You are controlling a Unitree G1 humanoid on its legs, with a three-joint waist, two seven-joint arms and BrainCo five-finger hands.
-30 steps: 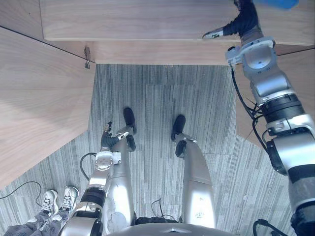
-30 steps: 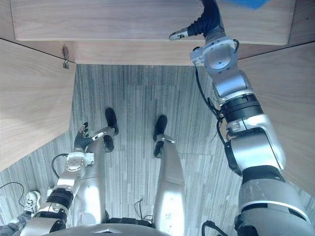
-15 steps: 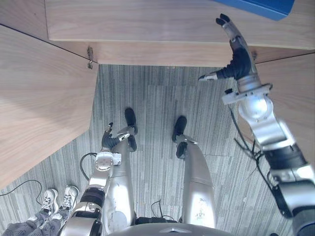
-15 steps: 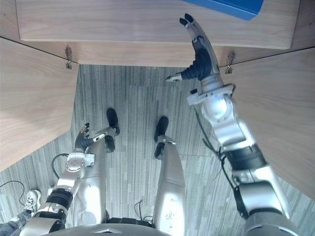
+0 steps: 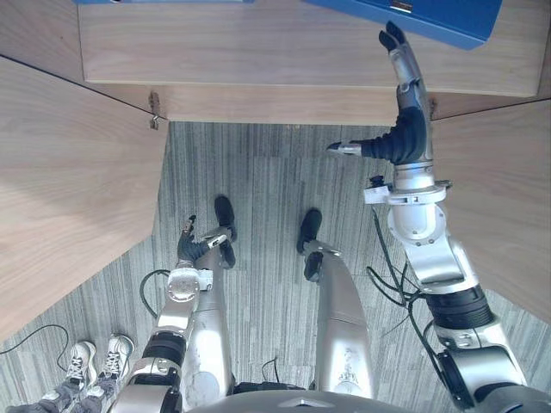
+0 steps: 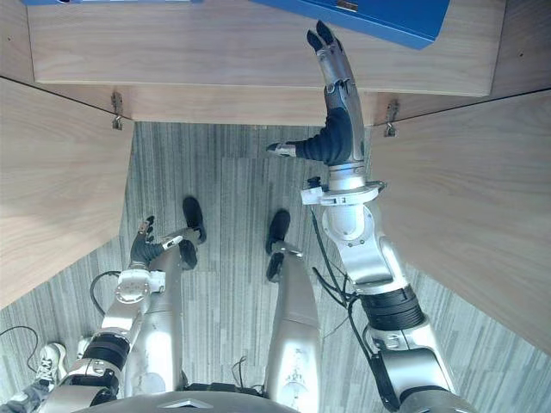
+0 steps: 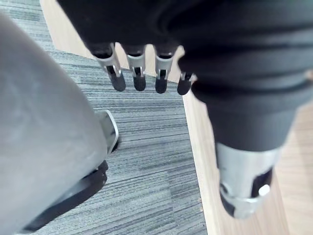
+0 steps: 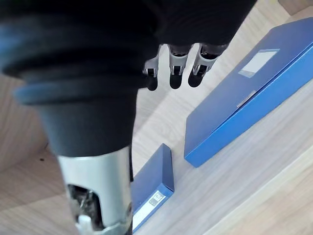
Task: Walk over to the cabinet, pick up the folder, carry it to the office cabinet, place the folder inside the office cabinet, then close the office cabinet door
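**Two hands free, folder lying on the cabinet shelf**

The right hand (image 5: pixel 405 116) is raised at the end of an arm that climbs from the lower right of the frame to the upper right. Its fingers (image 5: pixel 398 60) are straight and held together, pointing toward the top edge, and its thumb (image 5: pixel 344 148) sticks out sideways toward the frame's centre. It grips nothing. The dark fingertips lie over the pale wooden shelf (image 5: pixel 258 43), just short of the near edge of the blue folder (image 5: pixel 413 13).

That folder lies flat on the shelf at the top right. In the right wrist view it shows as a long blue slab past the straight fingers, apart from them. A second blue folder (image 8: pixel 154 183) lies on the same boards nearby.

The left hand (image 5: pixel 191 245) hangs low at centre left on a straight arm. Its fingers (image 7: pixel 117 73) are loose and slightly spread above the grey striped carpet (image 5: pixel 258 172), and they hold nothing.

Both cabinet doors stand open, the left door (image 5: pixel 69 172) and the right door (image 5: pixel 508 198). A person's white shoes (image 5: pixel 95 361) show at the lower left corner.
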